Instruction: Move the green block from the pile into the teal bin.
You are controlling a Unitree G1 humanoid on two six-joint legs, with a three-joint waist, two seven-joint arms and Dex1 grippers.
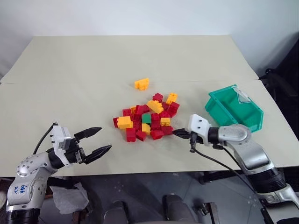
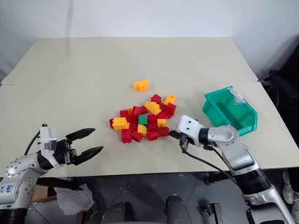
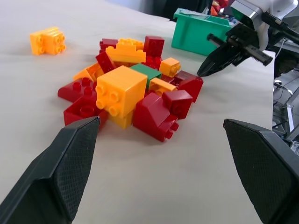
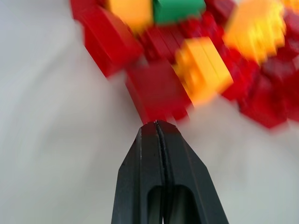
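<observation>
**Right hand closed at pile edge; green block untouched in pile**

The right hand (image 1: 180, 133) has its 2 fingers pressed together with nothing between them. Its tips point at the near-right edge of the pile (image 1: 147, 119) and sit just beside a red brick (image 4: 156, 91). Whether the tips touch that brick cannot be told, because the right wrist view is blurred there.

The green block (image 1: 146, 118) lies in the middle of the pile, beyond the right hand's fingertips and to their left, with red and yellow bricks between it and the tips. It is ringed by other bricks, and part of it is hidden. In the left wrist view a large yellow brick (image 3: 120, 91) stands in front of it and covers its lower half. In the right wrist view it is cut off at the frame edge.

The teal bin (image 1: 234, 108) stands on the surface (image 1: 93, 70) on the outer side of the right hand, behind its wrist and apart from the pile. Its interior floor is mostly in view.

The left hand (image 1: 96, 141) is spread wide and holds nothing. It hovers at the near-left part of the surface, well apart from the pile, with its fingers pointing toward the bricks.

1 yellow brick (image 1: 141, 84) lies alone beyond the pile, far from both hands.
</observation>
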